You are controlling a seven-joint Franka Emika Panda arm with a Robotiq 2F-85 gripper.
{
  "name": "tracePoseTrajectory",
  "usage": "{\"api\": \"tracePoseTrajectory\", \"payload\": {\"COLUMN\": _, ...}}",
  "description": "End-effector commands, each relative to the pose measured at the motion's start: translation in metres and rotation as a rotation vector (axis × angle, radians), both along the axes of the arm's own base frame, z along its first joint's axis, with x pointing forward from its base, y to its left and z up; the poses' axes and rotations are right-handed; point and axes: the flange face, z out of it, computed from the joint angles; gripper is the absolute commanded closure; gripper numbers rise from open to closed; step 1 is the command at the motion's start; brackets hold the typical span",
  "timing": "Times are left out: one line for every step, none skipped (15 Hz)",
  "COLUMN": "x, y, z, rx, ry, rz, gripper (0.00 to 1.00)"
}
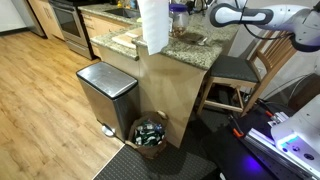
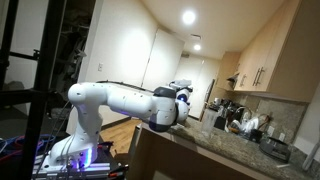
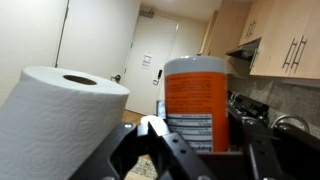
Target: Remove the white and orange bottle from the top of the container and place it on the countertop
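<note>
The white and orange bottle (image 3: 195,95) fills the middle of the wrist view, upright, label toward me. My gripper (image 3: 198,140) is shut on its lower part, one dark finger on each side. In an exterior view the paper towel roll stands at the counter's corner beside the dark container (image 1: 178,29), with the gripper (image 1: 197,14) reaching in from the side. I cannot tell whether the bottle still rests on the container. The wrist view hides the container below the jaws. The speckled countertop (image 1: 200,48) spreads around them. In an exterior view the gripper (image 2: 182,98) hangs over the countertop's edge (image 2: 215,150).
A tall paper towel roll (image 1: 152,22) stands right beside the bottle, large in the wrist view (image 3: 60,115). Below the counter are a steel pedal bin (image 1: 107,95) and a brown paper bag of bottles and cans. A wooden chair (image 1: 235,75) sits under the arm. Appliances (image 2: 245,125) line the back counter.
</note>
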Motion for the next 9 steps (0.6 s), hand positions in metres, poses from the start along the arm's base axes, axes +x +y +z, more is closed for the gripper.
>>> {"api": "tracePoseTrajectory", "payload": {"x": 0.003, "y": -0.005, "z": -0.003, "rx": 0.022, "ry": 0.027, "rz": -0.008, "gripper": 0.5}}
{"api": "tracePoseTrajectory", "payload": {"x": 0.006, "y": -0.009, "z": -0.008, "rx": 0.032, "ry": 0.048, "rz": -0.013, "gripper": 0.5}}
{"api": "tracePoseTrajectory", "payload": {"x": 0.007, "y": -0.009, "z": -0.013, "rx": 0.034, "ry": 0.059, "rz": -0.015, "gripper": 0.5}}
{"api": "tracePoseTrajectory", "payload": {"x": 0.007, "y": -0.009, "z": -0.015, "rx": 0.033, "ry": 0.064, "rz": -0.015, "gripper": 0.5}}
{"api": "tracePoseTrajectory", "payload": {"x": 0.007, "y": -0.009, "z": -0.016, "rx": 0.031, "ry": 0.072, "rz": -0.012, "gripper": 0.75}}
{"api": "tracePoseTrajectory", "payload": {"x": 0.006, "y": -0.003, "z": -0.012, "rx": 0.062, "ry": 0.082, "rz": 0.002, "gripper": 0.75}}
{"api": "tracePoseTrajectory", "payload": {"x": 0.001, "y": 0.005, "z": -0.004, "rx": 0.093, "ry": 0.09, "rz": 0.026, "gripper": 0.75}}
{"api": "tracePoseTrajectory", "payload": {"x": 0.002, "y": 0.009, "z": -0.001, "rx": 0.125, "ry": 0.112, "rz": 0.037, "gripper": 0.75}}
{"api": "tracePoseTrajectory", "payload": {"x": 0.003, "y": 0.012, "z": 0.002, "rx": 0.158, "ry": 0.133, "rz": 0.045, "gripper": 0.75}}
